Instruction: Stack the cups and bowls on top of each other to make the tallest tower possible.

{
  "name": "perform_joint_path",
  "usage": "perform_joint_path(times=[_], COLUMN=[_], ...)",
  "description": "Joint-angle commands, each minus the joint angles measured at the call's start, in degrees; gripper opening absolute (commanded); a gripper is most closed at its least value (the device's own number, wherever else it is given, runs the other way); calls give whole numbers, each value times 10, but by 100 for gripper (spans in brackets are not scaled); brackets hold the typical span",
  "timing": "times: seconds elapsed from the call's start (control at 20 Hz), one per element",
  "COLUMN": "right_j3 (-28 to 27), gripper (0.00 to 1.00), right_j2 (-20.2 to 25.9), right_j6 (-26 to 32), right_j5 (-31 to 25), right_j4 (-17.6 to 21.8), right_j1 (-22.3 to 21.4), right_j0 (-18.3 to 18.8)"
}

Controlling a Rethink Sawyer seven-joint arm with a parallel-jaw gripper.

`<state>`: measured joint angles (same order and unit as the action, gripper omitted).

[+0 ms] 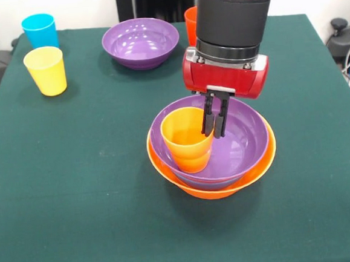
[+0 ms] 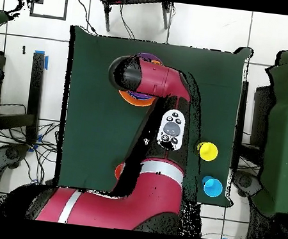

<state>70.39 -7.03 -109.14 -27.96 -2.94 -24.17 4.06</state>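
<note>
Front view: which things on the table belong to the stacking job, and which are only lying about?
Belong to the job:
large orange bowl
purple bowl nested in it
orange cup, gripper shut on its rim
second purple bowl
yellow cup
light blue cup
red-orange cup, half hidden

Lying about:
nothing on the green table

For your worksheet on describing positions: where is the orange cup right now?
In the front view, the orange cup stands inside the purple bowl, nested in the orange bowl, at the table's middle, with the gripper at its right rim.
</note>
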Motion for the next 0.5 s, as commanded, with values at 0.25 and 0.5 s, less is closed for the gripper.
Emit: perform_joint_path(times=[0.25,0.5], right_j3=[33,36], gripper=[0,0], right_j2=[37,46], right_j6=[-57,-57], right_j5=[16,19], right_j4=[15,10], right_j1=[23,23], right_j0=[-16,-11])
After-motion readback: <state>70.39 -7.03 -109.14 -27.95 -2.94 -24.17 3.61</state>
